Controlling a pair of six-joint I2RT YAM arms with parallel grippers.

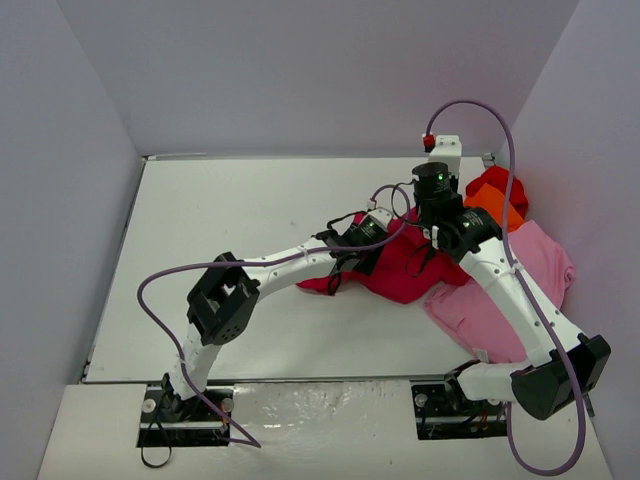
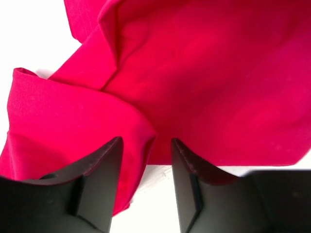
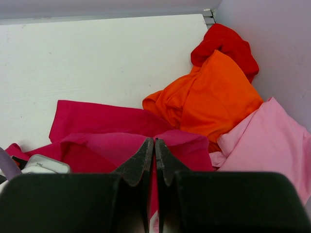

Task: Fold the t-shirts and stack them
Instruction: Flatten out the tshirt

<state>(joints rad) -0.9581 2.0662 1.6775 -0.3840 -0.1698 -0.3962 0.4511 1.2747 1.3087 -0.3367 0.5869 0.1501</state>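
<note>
The crimson-magenta t-shirt (image 1: 400, 272) lies crumpled at the table's centre right, also in the left wrist view (image 2: 204, 73) and the right wrist view (image 3: 97, 121). My right gripper (image 1: 430, 255) (image 3: 154, 141) is shut on a raised peak of it. My left gripper (image 1: 345, 265) (image 2: 146, 141) sits at the shirt's left edge, jaws apart, with a loose fold lying against the left finger. The orange t-shirt (image 1: 497, 210) (image 3: 214, 97), the red one (image 1: 497, 183) (image 3: 226, 43) and the light pink one (image 1: 510, 280) (image 3: 267, 141) are heaped by the right wall.
White walls enclose the table (image 1: 250, 220) on the left, back and right; the right wall (image 3: 272, 39) is close behind the heap. The left wrist (image 3: 41, 165) shows at the lower left of the right wrist view. Purple cables loop off both arms.
</note>
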